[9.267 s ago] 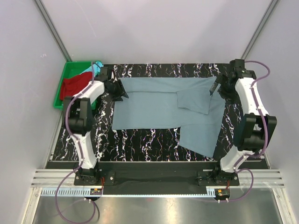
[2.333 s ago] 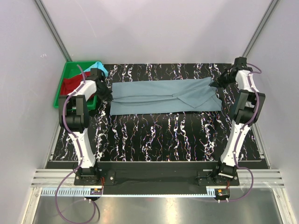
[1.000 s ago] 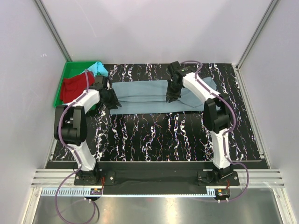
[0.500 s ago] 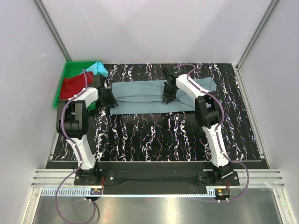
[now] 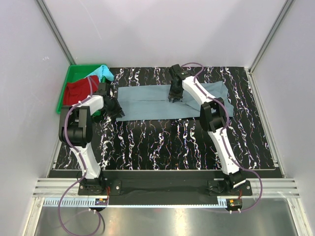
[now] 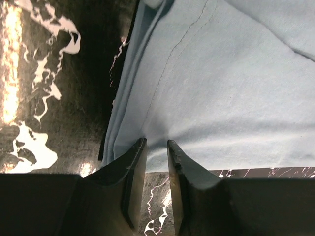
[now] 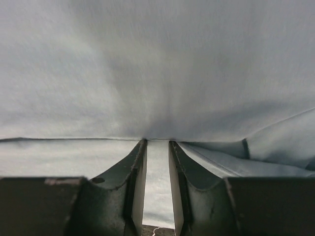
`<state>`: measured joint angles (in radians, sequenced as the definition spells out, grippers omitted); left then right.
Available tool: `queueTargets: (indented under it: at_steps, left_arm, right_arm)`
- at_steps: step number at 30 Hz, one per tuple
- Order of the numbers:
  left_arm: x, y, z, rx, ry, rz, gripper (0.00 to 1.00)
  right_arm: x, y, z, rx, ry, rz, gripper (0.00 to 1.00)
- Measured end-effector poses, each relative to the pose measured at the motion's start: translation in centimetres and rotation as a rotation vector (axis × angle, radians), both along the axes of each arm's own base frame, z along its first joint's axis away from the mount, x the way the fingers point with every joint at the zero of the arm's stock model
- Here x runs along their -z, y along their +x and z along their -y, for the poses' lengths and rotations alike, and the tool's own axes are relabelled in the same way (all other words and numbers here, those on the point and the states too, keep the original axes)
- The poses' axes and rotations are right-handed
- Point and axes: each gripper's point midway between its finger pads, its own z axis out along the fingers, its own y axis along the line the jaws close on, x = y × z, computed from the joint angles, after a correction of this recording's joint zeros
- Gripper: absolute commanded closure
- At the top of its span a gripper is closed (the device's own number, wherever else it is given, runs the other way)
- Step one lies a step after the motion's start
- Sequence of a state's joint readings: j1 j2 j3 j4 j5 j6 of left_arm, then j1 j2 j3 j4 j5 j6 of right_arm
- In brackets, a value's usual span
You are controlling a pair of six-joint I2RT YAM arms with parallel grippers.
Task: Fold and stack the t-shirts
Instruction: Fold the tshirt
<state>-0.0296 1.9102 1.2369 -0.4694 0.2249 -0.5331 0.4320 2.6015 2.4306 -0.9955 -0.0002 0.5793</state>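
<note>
Left gripper [image 6: 156,142]: jaws part open at grey-blue shirt [image 5: 147,103], left end.
Right gripper [image 7: 157,141]: jaws part open over its fold, upper middle.

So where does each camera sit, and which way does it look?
Top external: fixed above and behind, looking down on the table; left arm and right arm show whole.
Left wrist: on the left arm, looking past the left gripper at the edge of the grey-blue t-shirt.
Right wrist: on the right arm, close above the cloth; the right gripper shows.
Shared: all three see that t-shirt.
</note>
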Motion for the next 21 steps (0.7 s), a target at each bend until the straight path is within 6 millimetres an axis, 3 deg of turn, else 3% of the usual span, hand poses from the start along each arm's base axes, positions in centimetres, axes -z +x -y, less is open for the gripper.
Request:
queueTargets:
  at_steps: [8,12,21]
  left_arm:
    - [-0.4,-0.7,0.0,-0.001,-0.001,-0.004,0.71]
    - [-0.6,-0.7,0.1,-0.003,-0.007,0.000,0.71]
    - [-0.5,-0.7,0.2,-0.001,-0.009,-0.003,0.71]
  right_arm:
    - [-0.2,0.7,1.5,0.016,-0.011,0.002,0.67]
    - [-0.6,-1.0,2.7,0.004,-0.047,-0.032,0.65]
    - [-3.9,-5.4,5.5,-0.008,-0.098,-0.047,0.64]
